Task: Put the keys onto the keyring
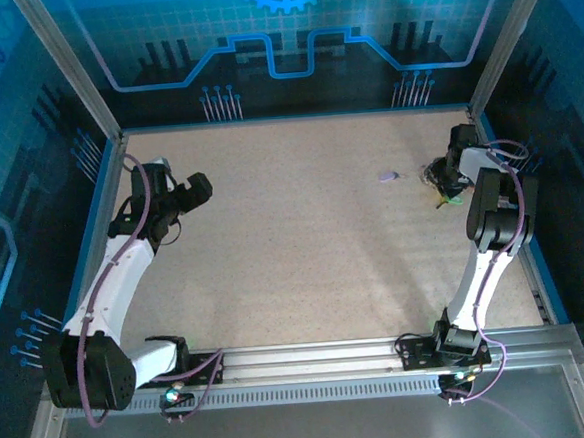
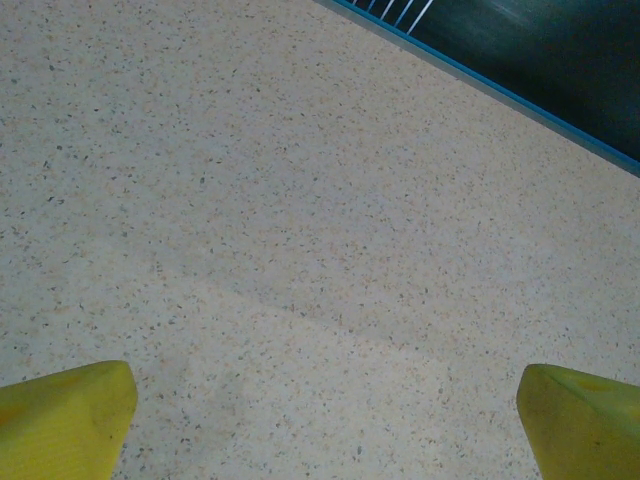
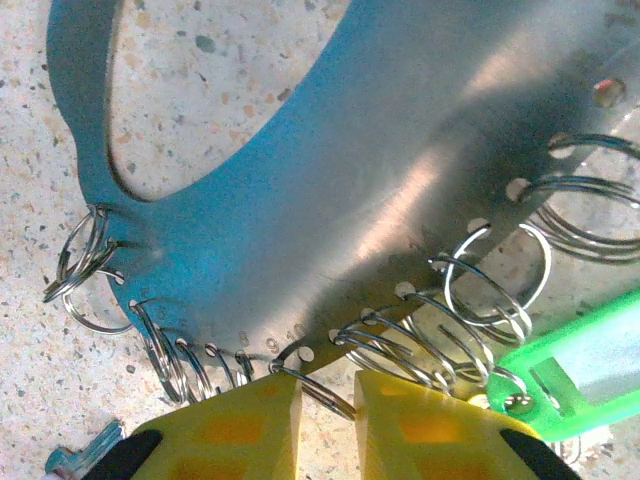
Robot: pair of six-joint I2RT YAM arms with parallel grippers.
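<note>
Right wrist: our right gripper (image 3: 328,388) is opening at a wire loop (image 3: 338,402) on the keyring (image 3: 330,200), straight ahead — left gripper (image 2: 325,410) gapes, well apart.

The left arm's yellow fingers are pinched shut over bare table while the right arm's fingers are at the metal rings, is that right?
Not quite: the left gripper is wide open, its yellow fingers far apart over the bare table, as the left wrist view shows. The right gripper is at the metal rings.

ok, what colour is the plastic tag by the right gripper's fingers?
Bright green. The tag shows best in the right wrist view.
</note>
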